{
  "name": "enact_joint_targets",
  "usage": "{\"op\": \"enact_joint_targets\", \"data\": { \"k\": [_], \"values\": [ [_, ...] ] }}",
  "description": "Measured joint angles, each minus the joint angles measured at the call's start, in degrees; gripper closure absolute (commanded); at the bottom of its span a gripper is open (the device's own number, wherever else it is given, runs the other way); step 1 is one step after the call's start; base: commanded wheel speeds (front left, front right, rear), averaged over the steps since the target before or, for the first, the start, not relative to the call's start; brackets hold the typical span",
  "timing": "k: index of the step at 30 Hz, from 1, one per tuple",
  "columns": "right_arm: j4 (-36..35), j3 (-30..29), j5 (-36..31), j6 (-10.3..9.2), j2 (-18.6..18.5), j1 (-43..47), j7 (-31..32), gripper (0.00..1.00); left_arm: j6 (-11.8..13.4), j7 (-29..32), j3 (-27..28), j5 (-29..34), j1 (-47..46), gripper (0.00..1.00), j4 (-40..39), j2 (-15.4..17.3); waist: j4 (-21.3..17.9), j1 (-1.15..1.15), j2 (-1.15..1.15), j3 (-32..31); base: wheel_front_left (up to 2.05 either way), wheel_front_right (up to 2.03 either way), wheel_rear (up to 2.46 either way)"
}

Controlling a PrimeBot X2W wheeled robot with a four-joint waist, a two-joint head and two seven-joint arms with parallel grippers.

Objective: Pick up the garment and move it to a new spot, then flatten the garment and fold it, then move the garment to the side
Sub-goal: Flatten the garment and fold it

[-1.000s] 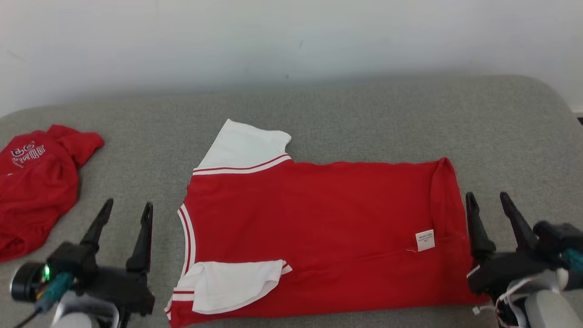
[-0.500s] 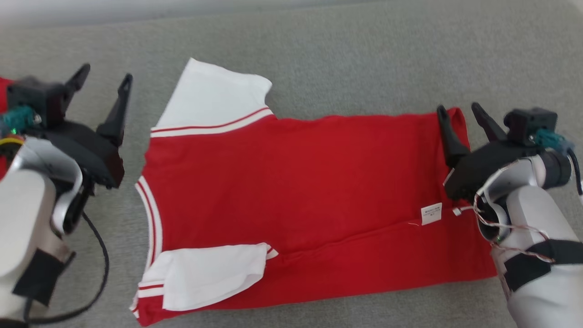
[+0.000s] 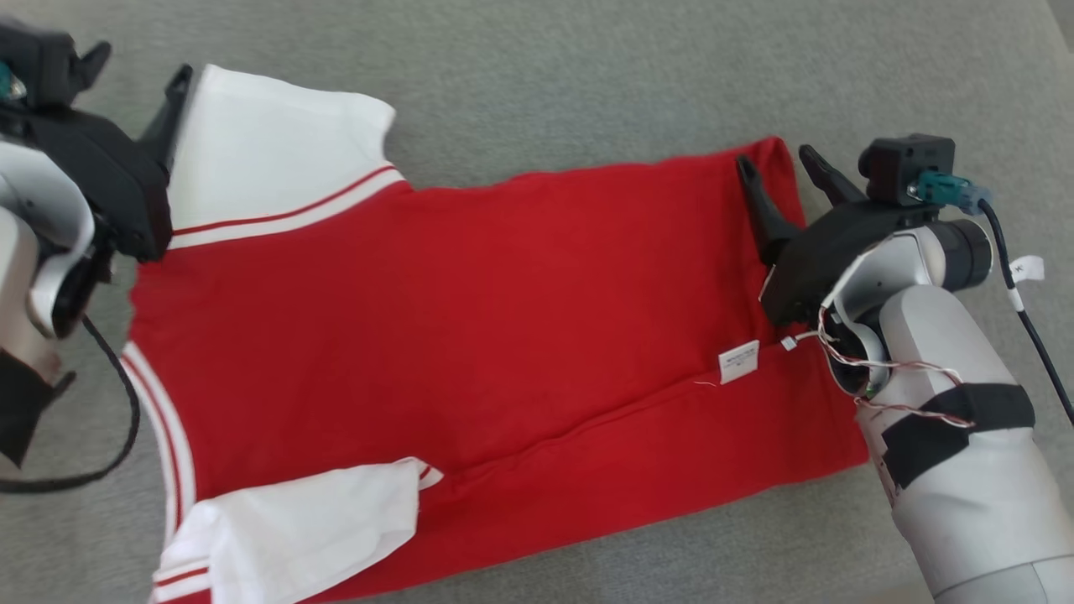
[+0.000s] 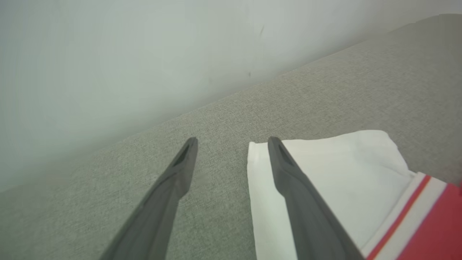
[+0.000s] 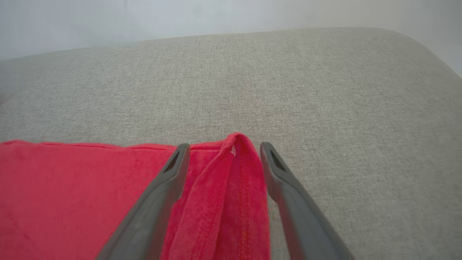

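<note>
Right gripper [image 5: 224,145], spread wide, straddles the red garment [image 3: 461,319] corner

Bare cushion ahead of both pairs of jaws, cloth close in.
A raised fold of the red garment [image 5: 234,187] fills the gap between the wide-spread jaws of the right gripper [image 5: 224,144]. Beyond its tips and outside its right finger, the grey cushion [image 5: 325,90] lies free up to the wall [image 5: 216,14]. The left gripper [image 4: 232,139], equally spread, has free cushion between its jaws and to their left. The white sleeve [image 4: 343,169] lies beneath its right finger.
</note>
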Motion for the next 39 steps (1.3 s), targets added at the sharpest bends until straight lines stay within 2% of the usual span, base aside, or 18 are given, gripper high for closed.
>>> {"op": "enact_joint_targets", "data": {
  "k": [9,17,18,20,33,39],
  "values": [
    [1.6,2.9,0.8,0.0,1.5,-2.7,1.0,0.0,0.0,0.6,-5.4,-3.3,-5.2,0.0,7.3,-0.2,-2.9,0.0,0.0,3.1,0.0,0.0,0.0],
    [4.0,3.7,1.5,0.0,2.5,-5.5,1.1,0.0,0.0,0.6,-9.0,-6.6,-7.9,0.02,11.2,-0.8,-3.9,-0.01,0.0,4.7,0.0,0.0,0.0],
    [4.4,3.6,1.7,0.0,2.5,-5.8,1.1,0.39,0.0,0.9,-9.7,-7.0,-8.1,0.55,11.5,-1.0,-3.9,-0.02,-0.01,4.8,0.0,0.0,0.0],
    [5.7,3.1,2.1,0.0,2.9,-6.7,-0.2,1.0,0.0,0.9,-11.6,-8.1,-9.0,1.0,11.6,-1.2,-3.9,-0.01,-0.01,5.1,0.0,0.0,0.0],
    [11.6,1.6,1.8,0.0,1.2,-9.1,-10.4,1.0,0.0,-9.3,-15.1,-13.1,-10.8,1.0,10.0,-3.0,-0.8,-0.01,0.0,1.3,0.0,0.0,0.0],
    [12.3,4.1,4.1,0.0,-0.6,-6.2,-13.5,1.0,0.0,-15.6,-16.2,-16.3,-6.0,1.0,5.8,-3.5,1.3,-0.02,-0.01,-2.2,0.0,0.0,0.0]
  ]
}}
